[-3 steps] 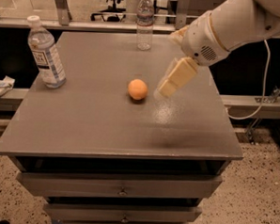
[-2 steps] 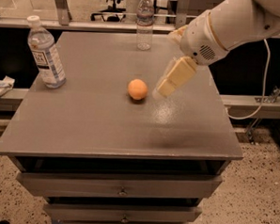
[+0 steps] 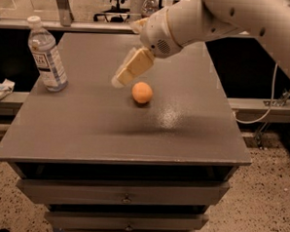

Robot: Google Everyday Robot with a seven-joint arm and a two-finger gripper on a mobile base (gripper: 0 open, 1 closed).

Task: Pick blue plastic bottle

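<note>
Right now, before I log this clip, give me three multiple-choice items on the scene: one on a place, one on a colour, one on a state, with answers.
1. Where is the gripper?
A. Over the table, just left of the ball in the view
B. Down at the floor
C. Inside an open drawer

2. What colour is the ball?
A. Green
B. Orange
C. Blue

3. How is the blue plastic bottle?
A. Lying on its side
B. Lifted off the table
C. Upright, capped, near the table's left edge in the view

Answers: 1 A, it hangs beside the ball, well apart from the bottle; 2 B, the ball is plainly orange; 3 C, it stands on its base with its white cap on.
</note>
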